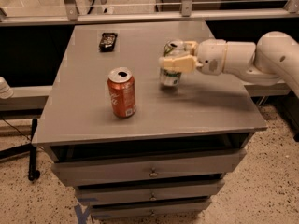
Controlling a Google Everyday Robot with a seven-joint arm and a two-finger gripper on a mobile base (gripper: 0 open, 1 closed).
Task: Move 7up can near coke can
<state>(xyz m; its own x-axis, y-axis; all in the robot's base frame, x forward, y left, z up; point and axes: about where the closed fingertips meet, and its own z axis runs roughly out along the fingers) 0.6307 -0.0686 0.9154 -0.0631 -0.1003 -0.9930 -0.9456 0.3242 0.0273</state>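
The coke can (122, 92) stands upright left of the middle of the grey cabinet top (93, 120), red-orange with a silver top. The 7up can (170, 77), white and green, is held upright in my gripper (175, 55), to the right of the coke can and about a can's width apart from it. The gripper comes in from the right on a white arm (252, 57). Its cream fingers (177, 63) are shut around the can's upper half. I cannot tell whether the can's base touches the top.
A small black object (108, 41) lies at the far left of the cabinet top. The cabinet has drawers (149, 171) in front. A metal rail (140, 17) runs behind it. A black stand (32, 148) is on the floor at left.
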